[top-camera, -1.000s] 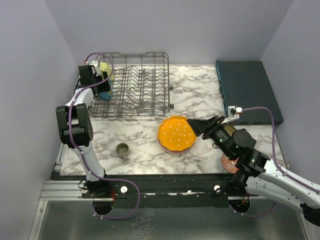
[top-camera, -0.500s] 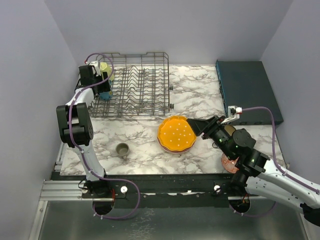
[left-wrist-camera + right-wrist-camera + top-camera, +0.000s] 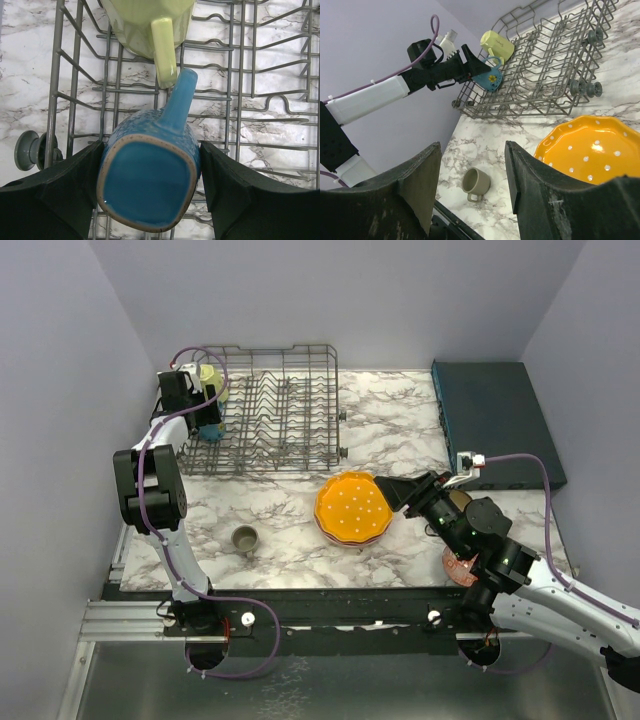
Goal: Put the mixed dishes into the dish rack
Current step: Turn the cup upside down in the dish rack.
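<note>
The grey wire dish rack (image 3: 275, 410) stands at the back left. A yellow mug (image 3: 209, 377) sits in its far left corner. Right before it is a blue mug (image 3: 147, 185), lying tilted with its handle toward the yellow mug (image 3: 150, 25); my left gripper (image 3: 151, 146) is shut on its sides inside the rack (image 3: 280, 100). The orange dotted plate (image 3: 352, 508) lies mid-table. My right gripper (image 3: 392, 490) hovers open and holds nothing at the plate's right edge. In the right wrist view, a grey-olive mug (image 3: 476, 181) shows between its fingers (image 3: 420, 180), far below.
The grey-olive mug (image 3: 244, 538) stands on the marble near the front left. A red-patterned bowl (image 3: 458, 568) is partly hidden under the right arm. A flat dark teal box (image 3: 495, 420) lies at the back right. Purple walls close both sides.
The right gripper's jaws have spread slightly wider. The left arm and the blue mug have not moved.
</note>
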`<state>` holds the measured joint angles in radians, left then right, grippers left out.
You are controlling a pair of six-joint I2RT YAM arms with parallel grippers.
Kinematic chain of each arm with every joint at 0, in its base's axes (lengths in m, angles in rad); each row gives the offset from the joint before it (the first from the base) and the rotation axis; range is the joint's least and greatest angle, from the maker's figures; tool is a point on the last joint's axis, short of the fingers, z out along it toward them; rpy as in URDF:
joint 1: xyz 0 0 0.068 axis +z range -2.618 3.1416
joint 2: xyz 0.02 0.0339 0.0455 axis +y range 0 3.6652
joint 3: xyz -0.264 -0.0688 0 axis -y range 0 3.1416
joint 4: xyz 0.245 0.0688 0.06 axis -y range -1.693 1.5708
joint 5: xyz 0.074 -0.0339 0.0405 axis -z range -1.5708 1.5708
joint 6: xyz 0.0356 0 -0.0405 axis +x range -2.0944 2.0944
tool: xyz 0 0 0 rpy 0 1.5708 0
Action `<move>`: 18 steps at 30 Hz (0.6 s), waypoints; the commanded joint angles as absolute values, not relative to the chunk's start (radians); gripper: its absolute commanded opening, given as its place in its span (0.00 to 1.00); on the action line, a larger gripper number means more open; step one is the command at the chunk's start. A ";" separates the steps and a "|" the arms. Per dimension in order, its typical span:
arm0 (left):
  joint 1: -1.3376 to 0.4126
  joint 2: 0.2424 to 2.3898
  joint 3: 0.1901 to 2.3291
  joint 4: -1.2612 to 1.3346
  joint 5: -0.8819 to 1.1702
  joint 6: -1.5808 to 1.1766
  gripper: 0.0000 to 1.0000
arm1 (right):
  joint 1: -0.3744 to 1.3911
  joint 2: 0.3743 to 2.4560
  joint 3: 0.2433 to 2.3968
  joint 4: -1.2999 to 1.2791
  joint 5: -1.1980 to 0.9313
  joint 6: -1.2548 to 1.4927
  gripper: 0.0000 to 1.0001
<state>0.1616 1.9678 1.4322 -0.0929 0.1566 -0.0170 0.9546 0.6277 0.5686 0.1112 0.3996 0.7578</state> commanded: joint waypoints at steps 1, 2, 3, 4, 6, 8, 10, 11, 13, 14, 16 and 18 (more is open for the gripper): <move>0.169 1.970 1.463 -0.031 0.139 -0.005 0.37 | 0.957 0.626 0.552 0.124 0.429 0.747 0.60; 0.169 1.969 1.462 -0.031 0.140 -0.005 0.37 | 0.957 0.626 0.553 0.125 0.428 0.749 0.60; 0.169 1.969 1.462 -0.032 0.141 -0.007 0.38 | 0.958 0.626 0.553 0.124 0.427 0.749 0.60; 0.169 1.970 1.462 -0.032 0.143 -0.006 0.47 | 0.957 0.627 0.554 0.124 0.426 0.749 0.60; 0.169 1.968 1.459 -0.032 0.143 -0.008 0.54 | 0.957 0.627 0.554 0.124 0.423 0.749 0.60; 0.169 1.968 1.457 -0.032 0.143 -0.008 0.54 | 0.957 0.628 0.555 0.123 0.423 0.750 0.60; 0.169 1.967 1.456 -0.031 0.141 -0.006 0.54 | 0.957 0.627 0.555 0.123 0.422 0.749 0.60; 0.169 1.967 1.455 -0.031 0.140 -0.006 0.55 | 0.957 0.627 0.556 0.121 0.421 0.750 0.60; 0.168 1.966 1.454 -0.031 0.141 -0.008 0.55 | 0.957 0.627 0.560 0.117 0.420 0.748 0.60; 0.168 1.966 1.455 -0.031 0.142 -0.009 0.55 | 0.958 0.627 0.560 0.118 0.420 0.748 0.60; 0.168 1.967 1.454 -0.032 0.143 -0.012 0.55 | 0.957 0.627 0.563 0.118 0.422 0.748 0.60; 0.167 1.967 1.454 -0.033 0.143 -0.012 0.76 | 0.958 0.629 0.562 0.120 0.419 0.748 0.60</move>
<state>0.1616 1.9678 1.4322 -0.0929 0.1558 -0.0174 0.9546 0.6281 0.5686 0.1112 0.3996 0.7578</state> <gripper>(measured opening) 0.750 0.596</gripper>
